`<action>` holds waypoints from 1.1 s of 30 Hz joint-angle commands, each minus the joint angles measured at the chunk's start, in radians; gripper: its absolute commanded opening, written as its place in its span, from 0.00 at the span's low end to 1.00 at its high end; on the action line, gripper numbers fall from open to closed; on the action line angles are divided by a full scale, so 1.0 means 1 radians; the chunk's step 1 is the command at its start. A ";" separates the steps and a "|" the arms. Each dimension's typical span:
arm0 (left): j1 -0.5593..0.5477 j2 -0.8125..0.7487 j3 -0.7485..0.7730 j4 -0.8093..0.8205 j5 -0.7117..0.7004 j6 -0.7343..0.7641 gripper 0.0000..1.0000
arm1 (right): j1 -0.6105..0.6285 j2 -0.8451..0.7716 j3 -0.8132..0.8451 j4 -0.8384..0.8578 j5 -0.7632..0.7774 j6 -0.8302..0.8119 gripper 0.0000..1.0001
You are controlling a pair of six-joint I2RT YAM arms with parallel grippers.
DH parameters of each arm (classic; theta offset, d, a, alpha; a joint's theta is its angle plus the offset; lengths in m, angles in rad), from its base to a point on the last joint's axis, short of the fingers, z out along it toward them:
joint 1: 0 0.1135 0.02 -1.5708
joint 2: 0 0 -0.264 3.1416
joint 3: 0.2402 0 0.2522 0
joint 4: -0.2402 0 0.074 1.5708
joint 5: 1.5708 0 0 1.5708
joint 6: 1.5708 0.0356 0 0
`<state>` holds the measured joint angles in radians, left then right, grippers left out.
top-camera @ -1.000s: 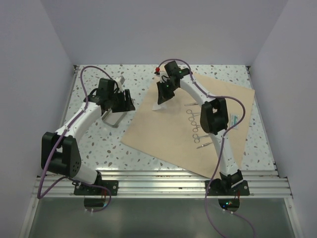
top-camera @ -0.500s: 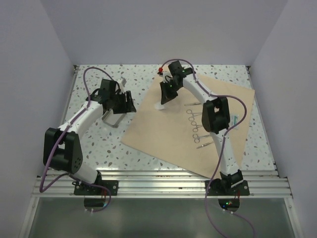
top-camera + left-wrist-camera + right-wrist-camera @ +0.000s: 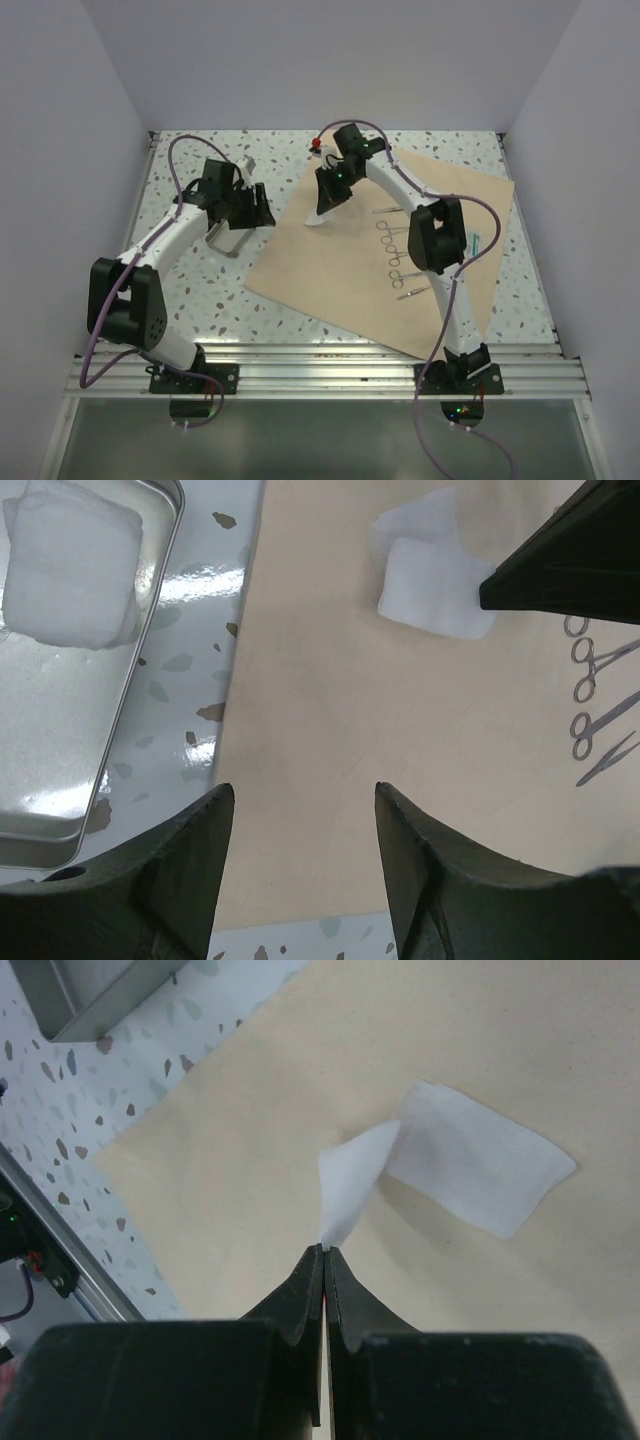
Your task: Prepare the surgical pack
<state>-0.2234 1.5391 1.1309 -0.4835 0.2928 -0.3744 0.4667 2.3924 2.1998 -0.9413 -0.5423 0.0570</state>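
1. Pinching one corner of a small white gauze square (image 3: pixel 352 1185), the right gripper (image 3: pixel 325 1252) has its jaws pressed fully together on the cloth.
2. The gauze looks light, soft and limp, so it probably folds and drags. A corner or edge pinch suits it.
3. From the fingertips it reaches toward 12 o'clock, meeting a second gauze square (image 3: pixel 480 1165) lying flat at 1 o'clock on the large tan paper-like wrap sheet (image 3: pixel 250 1130).
4. The left gripper (image 3: pixel 300 795) hovers partly open and empty. At its 10 o'clock, the small silver rectangular metal tray (image 3: pixel 70 740) holds stacked gauze (image 3: pixel 70 575).

L fingers (image 3: pixel 170 880) apart over wrap (image 3: pixel 320 700); gauze (image 3: pixel 70 575) in tray (image 3: pixel 60 730) lt, instruments (image 3: pixel 585 670) rt.
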 commanded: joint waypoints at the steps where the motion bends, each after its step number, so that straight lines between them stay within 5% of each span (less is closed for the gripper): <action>1: 0.002 0.001 0.010 0.048 0.020 0.020 0.63 | 0.029 -0.088 0.029 0.006 -0.030 -0.013 0.00; 14: 0.002 0.000 0.007 0.042 0.028 0.032 0.63 | 0.029 0.045 0.153 -0.050 0.031 -0.037 0.00; 33: 0.002 0.000 -0.006 0.054 0.037 0.038 0.63 | 0.007 0.083 0.126 -0.083 0.113 -0.088 0.00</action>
<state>-0.2230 1.5391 1.1305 -0.4782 0.3119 -0.3557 0.4831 2.4592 2.3051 -0.9924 -0.4664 -0.0055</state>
